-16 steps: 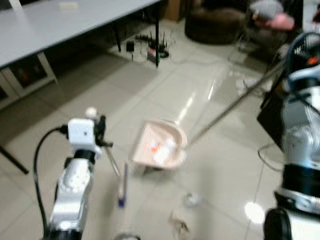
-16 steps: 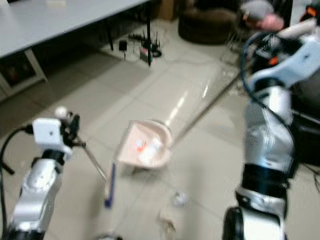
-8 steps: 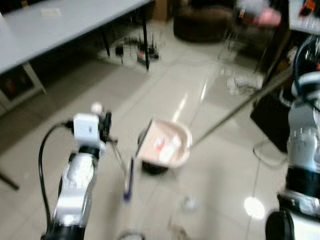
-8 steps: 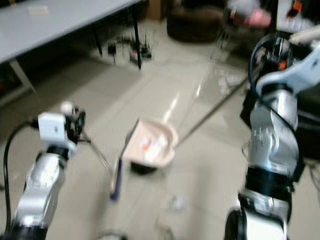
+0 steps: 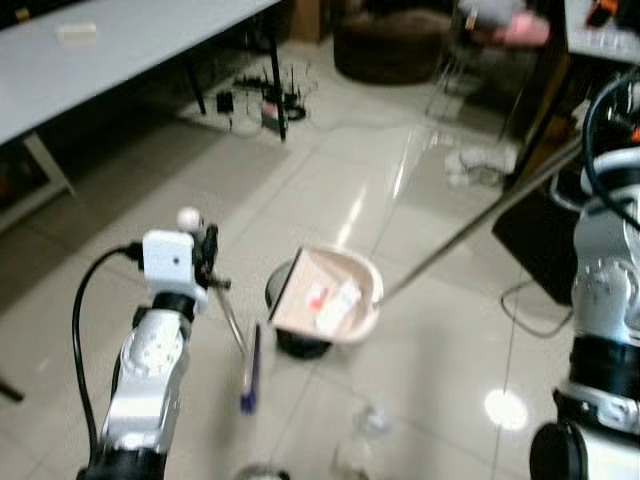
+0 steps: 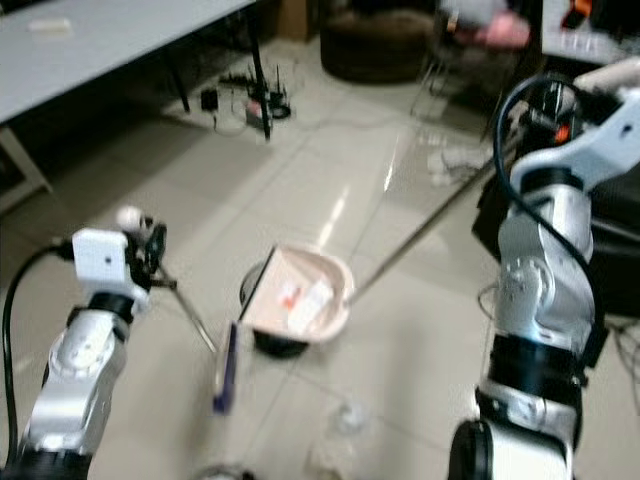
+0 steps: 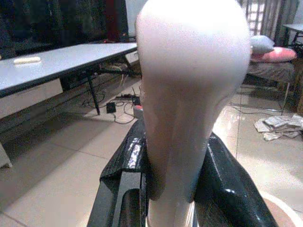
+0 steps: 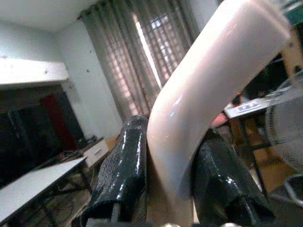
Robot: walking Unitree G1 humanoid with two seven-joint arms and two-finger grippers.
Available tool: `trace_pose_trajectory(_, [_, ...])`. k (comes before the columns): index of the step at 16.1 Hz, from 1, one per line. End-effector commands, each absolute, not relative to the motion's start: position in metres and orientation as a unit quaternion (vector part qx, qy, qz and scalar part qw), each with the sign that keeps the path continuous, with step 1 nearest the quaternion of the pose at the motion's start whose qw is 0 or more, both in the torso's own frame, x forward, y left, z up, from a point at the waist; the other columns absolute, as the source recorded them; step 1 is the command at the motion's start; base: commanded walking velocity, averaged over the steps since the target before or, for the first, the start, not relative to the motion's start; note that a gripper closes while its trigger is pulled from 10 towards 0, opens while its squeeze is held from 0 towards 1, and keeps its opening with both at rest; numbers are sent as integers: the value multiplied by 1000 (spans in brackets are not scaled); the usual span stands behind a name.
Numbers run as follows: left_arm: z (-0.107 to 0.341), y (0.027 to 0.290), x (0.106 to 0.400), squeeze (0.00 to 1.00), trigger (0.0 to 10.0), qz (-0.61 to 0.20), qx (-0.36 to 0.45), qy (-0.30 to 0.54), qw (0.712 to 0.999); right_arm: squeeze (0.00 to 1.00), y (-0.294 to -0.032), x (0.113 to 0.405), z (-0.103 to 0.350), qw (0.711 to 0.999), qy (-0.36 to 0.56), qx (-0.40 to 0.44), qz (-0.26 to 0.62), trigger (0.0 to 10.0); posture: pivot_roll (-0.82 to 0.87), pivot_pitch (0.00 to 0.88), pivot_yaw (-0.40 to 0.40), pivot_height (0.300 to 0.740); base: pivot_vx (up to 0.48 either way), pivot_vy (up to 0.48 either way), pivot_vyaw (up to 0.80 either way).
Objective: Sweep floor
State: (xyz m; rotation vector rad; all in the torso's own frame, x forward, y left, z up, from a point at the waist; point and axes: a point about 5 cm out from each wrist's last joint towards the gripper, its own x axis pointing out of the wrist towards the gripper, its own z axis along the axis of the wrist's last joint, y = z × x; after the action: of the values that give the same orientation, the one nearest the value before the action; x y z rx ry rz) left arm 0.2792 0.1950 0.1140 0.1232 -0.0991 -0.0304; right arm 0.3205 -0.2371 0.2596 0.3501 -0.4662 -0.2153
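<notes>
Bits of crumpled litter (image 5: 368, 420) lie nearest on the tiled floor (image 5: 330, 190). Just beyond, the left gripper (image 7: 165, 189) is clamped around the pale handle (image 7: 191, 94) of a broom (image 5: 248, 370), whose blue head hangs above the tiles. Beside it, a pink dustpan (image 5: 330, 297) holding scraps is raised over a dark round bin (image 5: 290, 335). Its long pole (image 5: 470, 230) runs up to the right gripper (image 8: 165, 189), closed on the pole's pale grip (image 8: 208, 90). Farther back stands a grey table (image 5: 110, 50).
</notes>
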Motion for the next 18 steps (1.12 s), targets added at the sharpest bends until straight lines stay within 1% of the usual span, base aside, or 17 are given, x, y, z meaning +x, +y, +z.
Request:
trace_pose_trajectory(1, [123, 202, 279, 0, 10000, -5, 77, -70, 995, 0, -231, 319, 274, 943, -262, 185, -88, 10000, -11, 42, 17, 740, 352, 0, 0])
trace_pose_trajectory(6, [122, 201, 279, 0, 10000, -6, 78, -70, 995, 0, -235, 318, 271, 943, -263, 181, -94, 10000, -14, 35, 20, 740, 351, 0, 0])
trace_pose_trajectory(8, [120, 200, 278, 0, 10000, -10, 64, -66, 996, 0, -238, 318, 269, 943, -261, 180, -103, 10000, -13, 38, 24, 740, 292, 0, 0])
trace_pose_trajectory(12, [119, 200, 278, 0, 10000, -16, 77, -66, 995, 0, -242, 318, 265, 941, -262, 180, -113, 10000, -10, 45, 25, 740, 0, 0, 0])
trace_pose_trajectory(14, [117, 203, 276, 0, 10000, -11, 77, -61, 995, 0, -241, 319, 261, 942, -275, 154, -114, 10000, -11, 52, 24, 740, 0, 0, 0])
trace_pose_trajectory(16, [113, 205, 271, 0, 10000, -4, 77, -55, 996, 0, -233, 324, 256, 944, -282, 142, -98, 10000, -6, 56, 22, 740, 0, 0, 0])
trace_pose_trajectory(18, [108, 207, 266, 0, 10000, -3, 84, -44, 996, 0, -217, 334, 258, 948, -284, 130, -67, 10000, 0, 64, 15, 740, 0, 0, 0])
